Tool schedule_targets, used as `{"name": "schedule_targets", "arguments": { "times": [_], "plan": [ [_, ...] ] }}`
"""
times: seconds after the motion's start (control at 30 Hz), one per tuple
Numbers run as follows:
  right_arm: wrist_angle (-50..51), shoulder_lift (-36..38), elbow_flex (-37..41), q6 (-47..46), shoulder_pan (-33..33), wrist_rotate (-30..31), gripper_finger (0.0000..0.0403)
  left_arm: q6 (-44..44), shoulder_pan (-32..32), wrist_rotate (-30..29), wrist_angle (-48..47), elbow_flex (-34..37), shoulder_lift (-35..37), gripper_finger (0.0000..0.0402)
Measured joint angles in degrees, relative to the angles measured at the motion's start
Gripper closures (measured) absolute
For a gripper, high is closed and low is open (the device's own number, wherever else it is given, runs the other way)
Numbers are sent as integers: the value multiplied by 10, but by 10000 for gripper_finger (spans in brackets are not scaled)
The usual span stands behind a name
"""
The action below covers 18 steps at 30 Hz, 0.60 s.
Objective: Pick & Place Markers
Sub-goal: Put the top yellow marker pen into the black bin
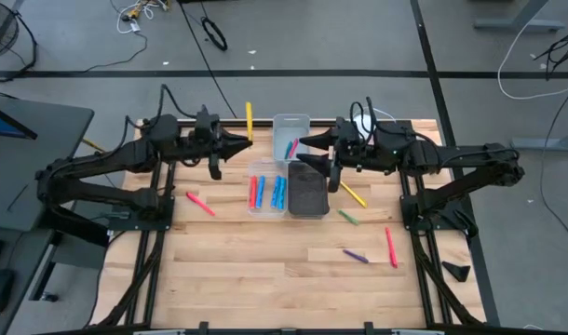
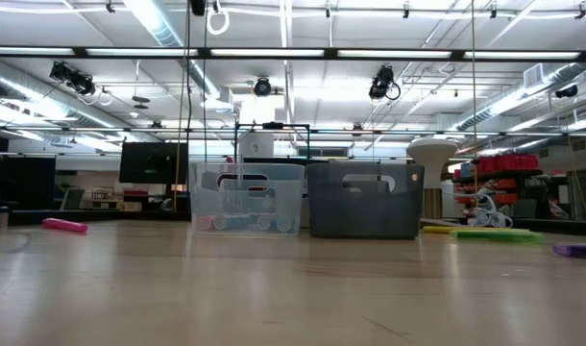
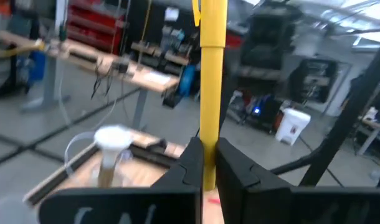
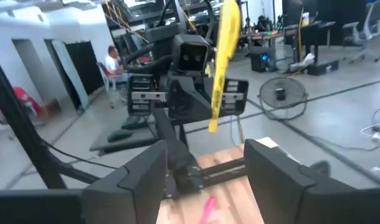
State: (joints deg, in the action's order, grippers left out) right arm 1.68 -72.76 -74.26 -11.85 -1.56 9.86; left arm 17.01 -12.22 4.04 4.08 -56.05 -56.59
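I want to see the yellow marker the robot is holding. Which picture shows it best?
The left wrist view: the long yellow marker stick stands big between the shut left pincer. The right wrist view shows it farther off, the high view tiny, the low view not at all.

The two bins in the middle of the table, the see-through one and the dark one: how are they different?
The clear bin has see-through walls; the dark bin is smoky grey and hard to see into. The clear bin holds red and blue markers lined up inside; nothing coloured shows in the dark bin. The clear bin sits on the left arm's side, the dark bin on the right arm's. Both are rectangular, stand side by side, and look alike in height.
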Motion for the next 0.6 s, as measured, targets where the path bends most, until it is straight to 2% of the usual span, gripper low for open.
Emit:
{"name": "schedule_targets", "arguments": {
  "times": [0.13,0.33,0.6],
  "plan": [
    [-13,-10,0,-22,0,-10,188,-37,33,-14,48,0,-19,381],
    [-60,-19,0,-22,0,-24,188,-42,71,-17,93,-4,-69,381],
    [-57,-27,0,-22,0,-29,188,-60,96,-8,81,-93,-162,381]
  ]
}}
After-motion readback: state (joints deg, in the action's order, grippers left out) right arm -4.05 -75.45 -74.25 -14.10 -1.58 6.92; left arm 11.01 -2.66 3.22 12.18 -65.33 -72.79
